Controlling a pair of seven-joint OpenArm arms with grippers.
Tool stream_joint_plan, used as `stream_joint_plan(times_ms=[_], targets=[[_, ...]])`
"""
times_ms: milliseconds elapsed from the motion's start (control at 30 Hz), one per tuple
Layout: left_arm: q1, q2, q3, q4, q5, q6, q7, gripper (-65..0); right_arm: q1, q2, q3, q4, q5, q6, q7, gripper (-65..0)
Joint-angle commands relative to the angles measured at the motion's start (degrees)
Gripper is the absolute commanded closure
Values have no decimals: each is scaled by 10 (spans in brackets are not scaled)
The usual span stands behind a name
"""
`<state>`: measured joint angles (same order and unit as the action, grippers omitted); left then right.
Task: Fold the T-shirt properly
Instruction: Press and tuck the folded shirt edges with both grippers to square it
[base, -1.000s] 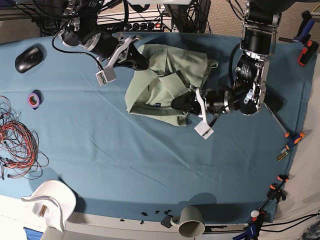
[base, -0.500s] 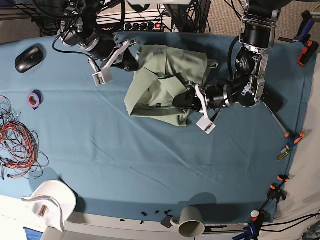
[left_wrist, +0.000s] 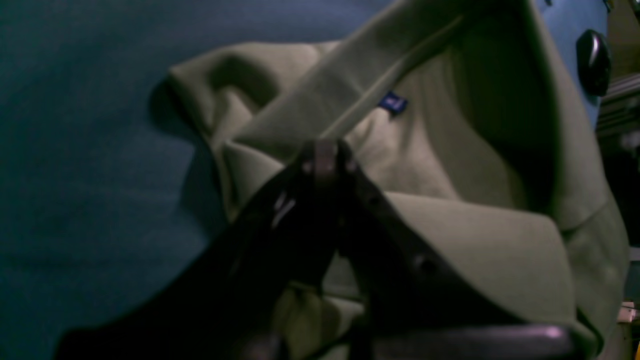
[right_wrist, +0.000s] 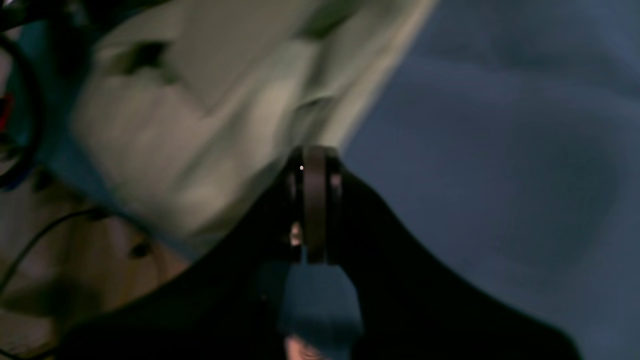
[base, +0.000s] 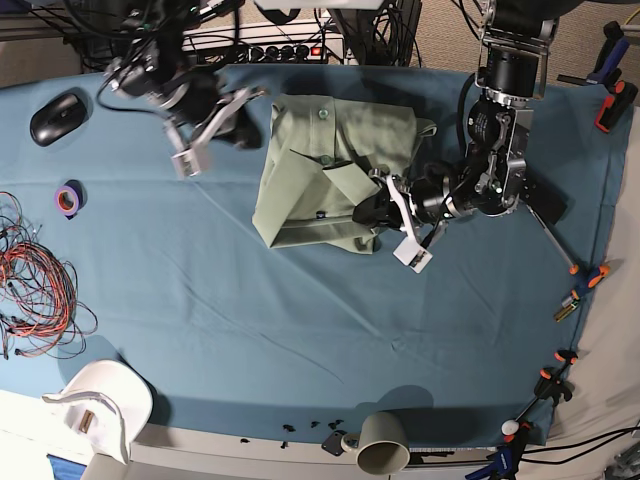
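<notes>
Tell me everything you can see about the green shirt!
The T-shirt is pale sage green and looks like soft knit cloth. It lies partly folded and rumpled on the blue table cloth, with its collar and a small button toward the far edge and a tiny dark tag inside. One flap is folded across the middle. The left gripper, shut, hovers above its near right edge. The right gripper is shut and off the shirt.
</notes>
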<state>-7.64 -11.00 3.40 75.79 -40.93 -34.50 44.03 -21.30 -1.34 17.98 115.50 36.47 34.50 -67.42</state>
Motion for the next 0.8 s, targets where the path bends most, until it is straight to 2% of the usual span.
stream_joint_plan(times_ms=[0,100,233,400,533,767], targets=[[-11,-3,-2,8,2,2,-4,0,10,6,10,11,12,2,13,0],[-11,-2,-2,8,2,2,-4,0,32,10,46,11,19,2,15,0],[-11,1,-2,8,2,2,-4,0,59,10,82,11,88,2,9,0],[-10,5,-2,8,3,0,-3,0,75,-3,75,11,126,3,2,0],[-9,10,-2,8,2,0,-2,0,96,-12,63,10,143,22,1,0],[-8,10,-2,8,3,0,8,0,142,-60,60,-22,137,19,4,0]])
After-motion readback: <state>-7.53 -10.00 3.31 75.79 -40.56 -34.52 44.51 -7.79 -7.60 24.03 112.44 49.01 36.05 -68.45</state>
